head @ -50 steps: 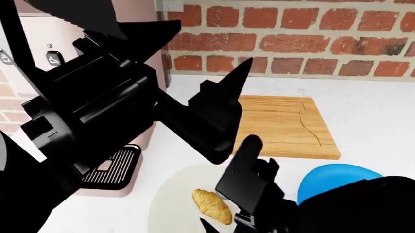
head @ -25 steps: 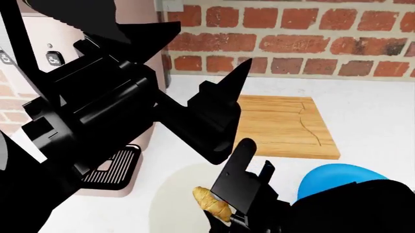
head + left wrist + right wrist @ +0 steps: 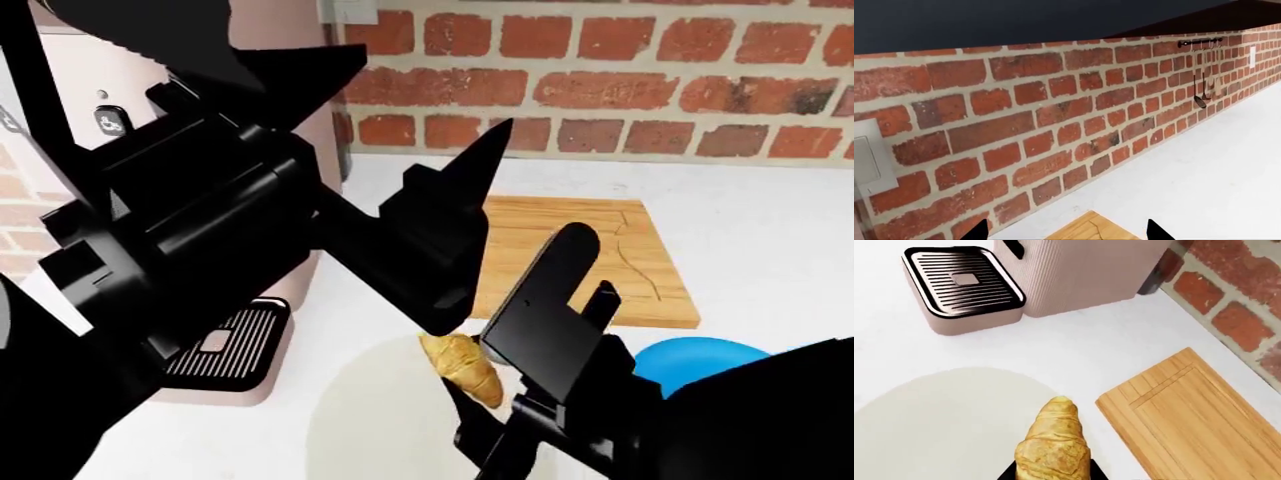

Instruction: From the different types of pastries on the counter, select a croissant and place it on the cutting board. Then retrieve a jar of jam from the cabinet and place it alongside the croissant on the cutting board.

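Holding: our right gripper (image 3: 514, 385) is pinching the croissant (image 3: 1053, 447) by one end, the free tapered tip poking out ahead of the jaws in the right wrist view
Where the croissant is: up off the round cream plate (image 3: 934, 425), hanging over its edge on the side nearer the cutting board (image 3: 1194, 415), not touching either one as far as we can tell
Grip spot: jaws sit around the fat ridged part, which looks like the right place to us; the thin ends would probably crumble or slip out
How it'll handle: our guess is very light, soft and flaky, so it squashes before it slides; gentle squeeze, no jerky swings, and set it down low instead of dropping it
Left gripper: (image 3: 1066, 232) only two dark fingertips show at the edge of its own camera, set wide apart with nothing between them, so spread and empty; it's parked up high, short of the board, facing the brick wall (image 3: 1021, 125)
Board: bare wood, plenty of flat room short of the curved groove
Nearby: pink coffee machine (image 3: 1074, 270) with its drip tray (image 3: 961, 282) sits just past the plate, blue plate (image 3: 701, 360) peeks out beside our right arm
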You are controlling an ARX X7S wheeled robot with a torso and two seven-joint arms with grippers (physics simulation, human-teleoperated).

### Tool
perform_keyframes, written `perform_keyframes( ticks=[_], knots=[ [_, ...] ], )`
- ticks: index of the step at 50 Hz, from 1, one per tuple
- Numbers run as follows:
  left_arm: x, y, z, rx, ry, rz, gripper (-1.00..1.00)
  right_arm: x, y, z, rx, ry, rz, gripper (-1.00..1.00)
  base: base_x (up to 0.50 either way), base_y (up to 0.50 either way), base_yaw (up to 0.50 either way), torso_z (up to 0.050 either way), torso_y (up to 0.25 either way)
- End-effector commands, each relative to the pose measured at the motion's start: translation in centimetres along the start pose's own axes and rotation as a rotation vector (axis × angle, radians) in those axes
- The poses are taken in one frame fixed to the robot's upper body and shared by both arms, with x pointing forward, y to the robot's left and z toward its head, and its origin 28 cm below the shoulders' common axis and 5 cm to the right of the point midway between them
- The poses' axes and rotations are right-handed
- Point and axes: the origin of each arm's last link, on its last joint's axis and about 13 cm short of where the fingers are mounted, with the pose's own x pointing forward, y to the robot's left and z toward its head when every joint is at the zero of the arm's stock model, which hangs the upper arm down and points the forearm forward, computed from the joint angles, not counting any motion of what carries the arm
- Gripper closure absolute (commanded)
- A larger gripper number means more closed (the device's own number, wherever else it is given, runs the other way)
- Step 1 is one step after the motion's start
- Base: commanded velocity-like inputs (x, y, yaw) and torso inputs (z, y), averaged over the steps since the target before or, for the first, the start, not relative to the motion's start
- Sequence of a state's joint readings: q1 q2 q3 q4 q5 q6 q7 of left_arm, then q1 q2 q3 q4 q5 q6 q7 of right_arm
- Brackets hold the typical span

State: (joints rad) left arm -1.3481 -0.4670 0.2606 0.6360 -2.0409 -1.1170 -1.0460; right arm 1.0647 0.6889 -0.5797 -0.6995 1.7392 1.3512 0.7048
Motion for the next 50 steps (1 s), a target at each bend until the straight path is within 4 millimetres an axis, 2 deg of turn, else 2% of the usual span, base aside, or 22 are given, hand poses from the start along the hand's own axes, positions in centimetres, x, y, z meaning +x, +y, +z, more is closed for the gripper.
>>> perform_keyframes(
  ticks=[1, 12, 27, 32, 38, 50],
  knots=[
    [0.0, 0.0, -0.2, -0.002, 0.002, -0.002, -1.0, -2.0, -2.2, 1.4, 0.04, -0.046, -0.205, 1.0, 0.0, 0.0, 0.0, 0.0, 0.0],
    [0.1, -0.2, -0.6, -0.013, 0.004, -0.007, -1.0, -2.1, -5.5, 1.5, 0.112, -0.05, -0.474, 1.0, 0.0, 0.0, 0.0, 0.0, 0.0],
    [0.1, -0.2, -0.6, -0.013, 0.003, -0.009, -1.0, -2.0, -5.7, 1.3, 0.114, -0.056, -0.499, 1.0, 0.0, 0.0, 0.0, 0.0, 0.0],
    [0.0, -0.2, -1.2, -0.026, 0.006, -0.009, -1.0, -0.4, -8.2, 1.3, 0.135, -0.009, -0.553, 1.0, 0.0, 0.0, 0.0, 0.0, 0.0],
    [0.1, -0.2, -1.2, -0.031, 0.003, -0.012, -1.0, 1.7, -11.2, 2.4, 0.159, 0.026, -0.567, 1.0, 0.0, 0.0, 0.0, 0.0, 0.0],
    [-0.1, -0.4, -0.9, -0.024, -0.002, -0.021, -1.0, 4.2, -14.3, 4.6, 0.184, 0.15, -0.457, 1.0, 0.0, 0.0, 0.0, 0.0, 0.0]
  ],
)
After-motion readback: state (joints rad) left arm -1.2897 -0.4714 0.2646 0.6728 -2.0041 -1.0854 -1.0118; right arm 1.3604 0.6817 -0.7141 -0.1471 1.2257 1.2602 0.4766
